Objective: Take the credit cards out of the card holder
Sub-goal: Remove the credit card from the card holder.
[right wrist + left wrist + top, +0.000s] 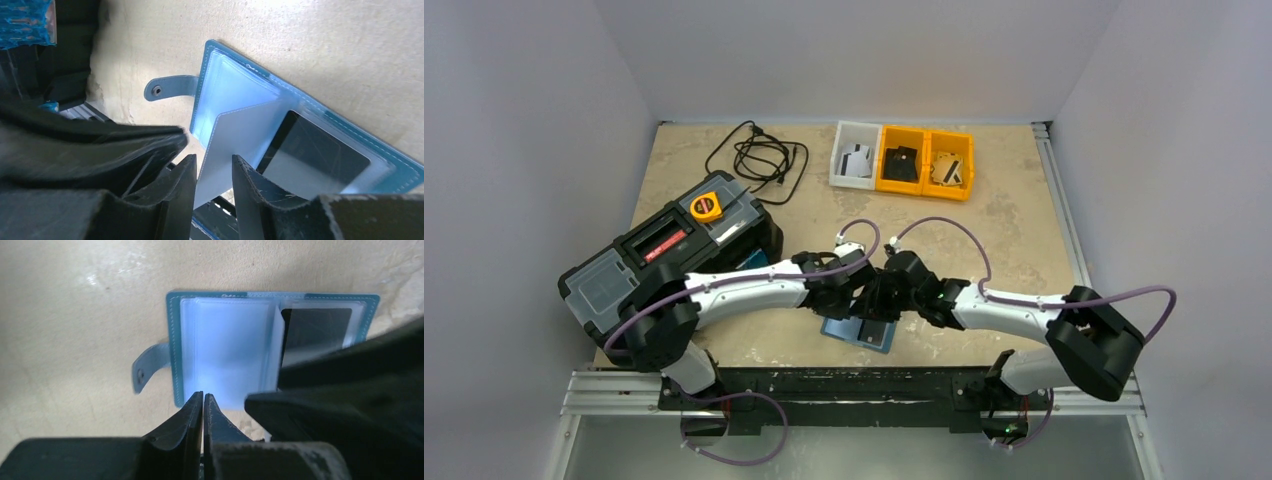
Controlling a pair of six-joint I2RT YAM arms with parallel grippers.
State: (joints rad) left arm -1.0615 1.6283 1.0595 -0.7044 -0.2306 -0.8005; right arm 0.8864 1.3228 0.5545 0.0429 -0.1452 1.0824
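Note:
The teal card holder (860,333) lies open on the table near the front edge. Its clear pockets face up in the left wrist view (225,350) and the right wrist view (225,85). A black credit card (315,325) sits in the far pocket, also seen in the right wrist view (320,150). My left gripper (203,396) is shut, its tips at the holder's near edge over a clear pocket. My right gripper (214,162) is open, with a raised clear pocket leaf (240,135) between its fingers. Both grippers meet over the holder in the top view.
Three small bins stand at the back: a white one (840,160) with a pale striped card, a yellow one (883,165) with a black card, another yellow one (969,165) with a tan card. A black toolbox (664,255), a tape measure (706,206) and a black cable (759,158) are at the left.

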